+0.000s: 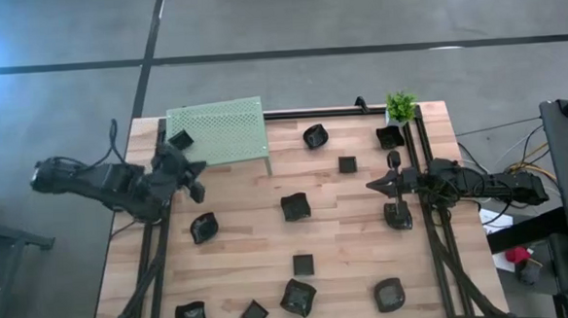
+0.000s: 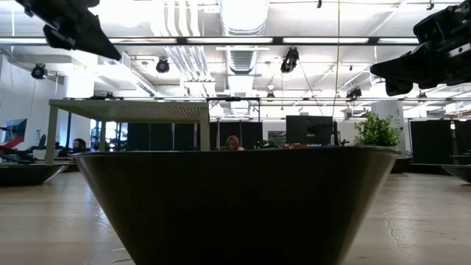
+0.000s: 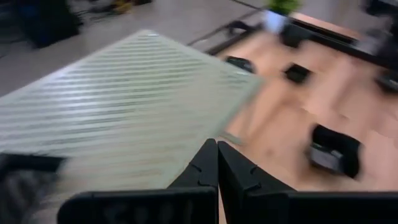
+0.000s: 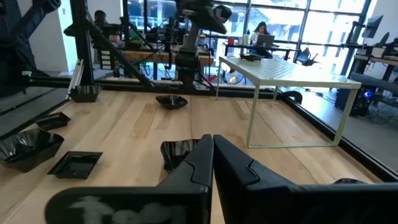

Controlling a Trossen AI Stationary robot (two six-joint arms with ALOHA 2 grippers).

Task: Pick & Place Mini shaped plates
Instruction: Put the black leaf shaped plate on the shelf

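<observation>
Left claw (image 1: 197,191) is pinched fully shut with nothing between its tips. It hangs just beside the front-left corner of the green platform (image 1: 226,133), above the counter (image 1: 249,244).

Right claw (image 1: 372,186) is also shut and empty, well apart from the platform on its far right side.

Risks, judged:
- The left claw is closed on air. If it goes for a dish without opening first, it will shove the dish instead of gripping it.
- The left claw is close to the platform edge. A low swing could bump the platform and slide the dish on top (image 1: 180,139) off the corner.
- That dish sits near the platform's left edge, so it has little margin.
- The right claw has dishes close by, one just beside its arm (image 1: 398,214). A sweep toward the platform could drag it.
- One dish (image 2: 228,202) stands right against the low camera and hides most of the counter from it.

Counts from the high view:
- 1 green platform.
- 1 potted plant (image 1: 400,107), off the platform's right end at the counter's back edge.
- 2 claws.
- 1 dish on the platform.
- About 12 dishes on the counter to the right of and in front of the platform. Roughly 4 look square, the rest rounded or angular. One small dark piece by the right arm may be a dish; I cannot tell.
</observation>
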